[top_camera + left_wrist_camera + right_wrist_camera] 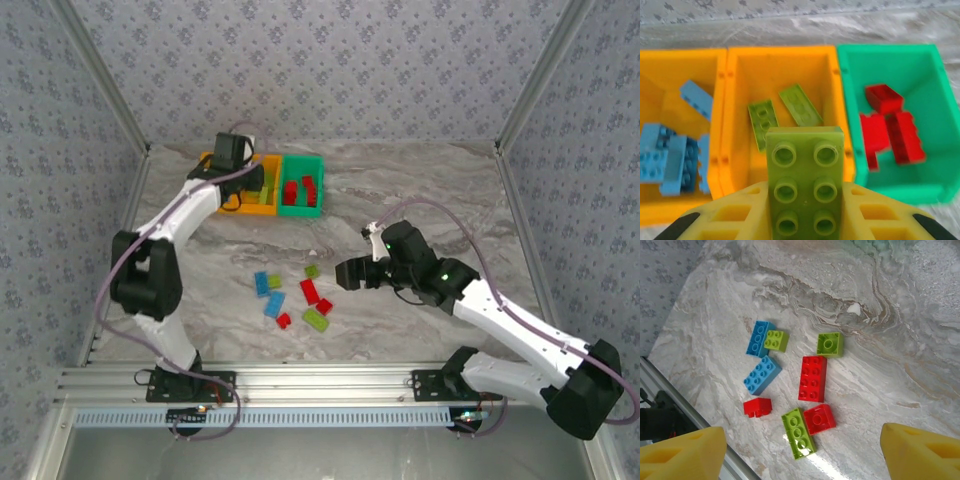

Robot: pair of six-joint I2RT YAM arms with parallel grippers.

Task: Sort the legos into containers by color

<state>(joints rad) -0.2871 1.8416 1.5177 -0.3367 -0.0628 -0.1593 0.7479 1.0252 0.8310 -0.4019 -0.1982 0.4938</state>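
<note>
Overhead, a marble-patterned worktop (430,190) with two arms bolted at its near edge and a row of three joined bins (272,160) at the far left.

Left end effector (252,180) reaching over that row, above the middle orange bin (785,62). Closed between its yellow fingers (725,220), as seen from the left wrist: a lime green brick (805,175), studs toward the camera, six of them showing, held over the near wall of the middle orange bin. Inside that bin, two more lime green pieces (762,122) lying flat side by side. In the left orange bin (690,62), a heap of blue bricks (670,157). In the green bin (900,60) on the right, several red bricks (890,130).

Right end effector (350,272) hovering just right of a cluster of loose bricks near the middle of the worktop. Spread wide, both yellow fingertips (685,455) far apart at the bottom corners of the right wrist view, gripping nothing.

Eight loose bricks below it:
- two blue (762,375)
- three red, among them a long one (813,378)
- three lime green, among them a long one (798,433) touching a small red one (819,419)
- a small lime green one (776,340) pressed against the upper blue brick (759,338)
</note>
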